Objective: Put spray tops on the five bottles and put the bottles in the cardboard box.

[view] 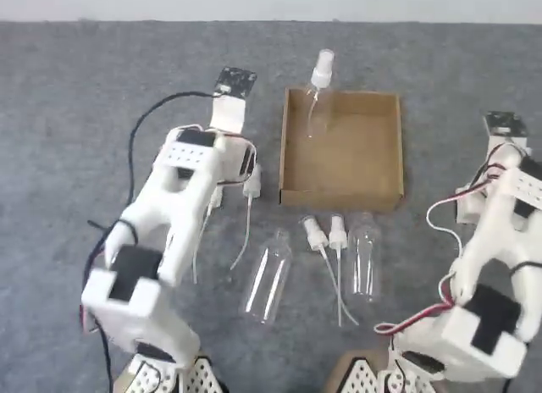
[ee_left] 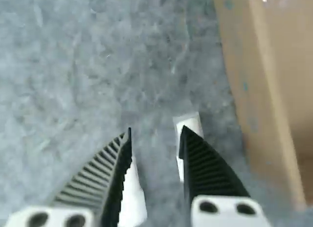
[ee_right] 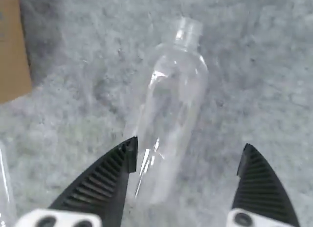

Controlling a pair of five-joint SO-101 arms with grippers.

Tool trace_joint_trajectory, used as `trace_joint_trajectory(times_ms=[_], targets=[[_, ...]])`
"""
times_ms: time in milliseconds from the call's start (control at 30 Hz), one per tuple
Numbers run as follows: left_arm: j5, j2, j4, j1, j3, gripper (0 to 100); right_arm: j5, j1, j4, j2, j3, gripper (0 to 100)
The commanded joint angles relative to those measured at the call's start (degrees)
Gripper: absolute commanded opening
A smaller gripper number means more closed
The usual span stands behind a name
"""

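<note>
Premises assessed as a robotics laboratory or test bench, not a home or shop. Grounds: two white, bare-framed arms, the left arm (view: 169,215) and the right arm (view: 495,266), stand at the near edge of the table (view: 68,88) with exposed cables (view: 135,130) looping off them. The table is covered in plain grey felt-like cloth and meets a blank pale wall (view: 254,3) at its far edge. Set out on it are clear bottles (view: 267,279), loose spray tops (view: 337,232) and a shallow cardboard box (view: 356,156).
</note>
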Motion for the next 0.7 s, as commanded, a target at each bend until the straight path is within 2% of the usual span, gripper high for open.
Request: trace_joint_trajectory(times_ms=[0, 400, 667], targets=[[1.1, 4.1, 3.7, 1.8, -7.8, 15, 0.5, 0.8, -2.0, 1.3, -0.4, 28.6], [1.1, 5.3, 5.8, 3.3, -9.8, 15, 0.5, 0.6, -4.4, 5.4, -0.4, 28.6], [1.1, 11.2, 6.1, 4.3, -9.7, 14, 0.5, 0.6, -4.2, 5.4, -0.4, 28.6]])
